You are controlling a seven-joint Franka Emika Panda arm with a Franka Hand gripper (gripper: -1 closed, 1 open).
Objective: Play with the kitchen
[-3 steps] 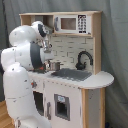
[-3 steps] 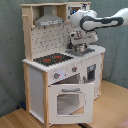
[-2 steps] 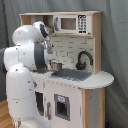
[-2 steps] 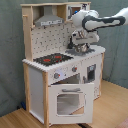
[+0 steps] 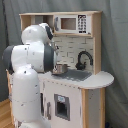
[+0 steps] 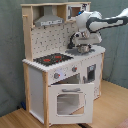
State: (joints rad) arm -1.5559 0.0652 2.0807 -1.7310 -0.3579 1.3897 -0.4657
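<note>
the pincer (image 6: 81,44) hangs over the kitchen (image 6: 60,75) counter.

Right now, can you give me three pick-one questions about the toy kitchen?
1. Where is the microwave?
A. on the floor
B. on the top shelf
C. under the sink

2. What colour are the rings on the black hob?
A. blue
B. green
C. red

3. How is the silver pot standing?
A. upright
B. upside down
C. lying on its side

Answers:
1. B: in the first exterior view the microwave sits at the very top of the kitchen.
2. C: in the second exterior view the hob shows red rings on black.
3. A: in the second exterior view the pot has its open rim facing up.
</note>
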